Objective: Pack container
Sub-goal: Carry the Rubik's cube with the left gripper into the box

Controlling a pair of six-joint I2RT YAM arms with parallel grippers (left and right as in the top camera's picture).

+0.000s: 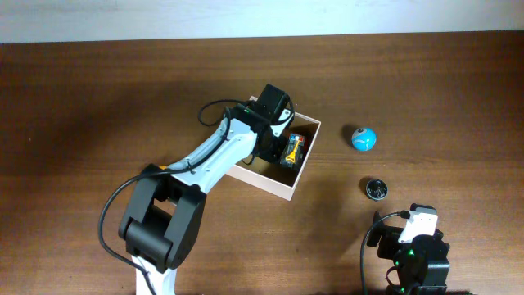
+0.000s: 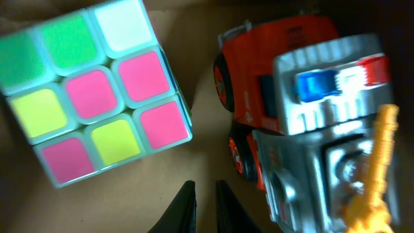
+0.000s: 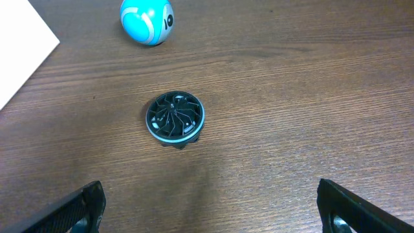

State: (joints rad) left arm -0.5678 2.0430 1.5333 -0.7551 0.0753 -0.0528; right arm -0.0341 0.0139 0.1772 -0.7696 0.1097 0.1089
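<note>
The container (image 1: pixel 278 188) is a white box with a tan inside, at the table's middle. My left gripper (image 2: pixel 206 194) is down inside it, shut and empty, its tips just above the tan floor (image 2: pixel 187 45). In the left wrist view a colour cube (image 2: pixel 97 97) lies to the left of the tips and an orange and silver toy truck (image 2: pixel 304 116) to the right. The truck also shows in the overhead view (image 1: pixel 293 151). My right gripper (image 3: pixel 208 194) is open and empty over bare table near the front right.
A blue ball (image 1: pixel 363 138) (image 3: pixel 147 19) and a black round disc toy (image 1: pixel 376 189) (image 3: pixel 175 118) lie on the wood table right of the container. A white corner of the container (image 3: pixel 19 45) shows in the right wrist view.
</note>
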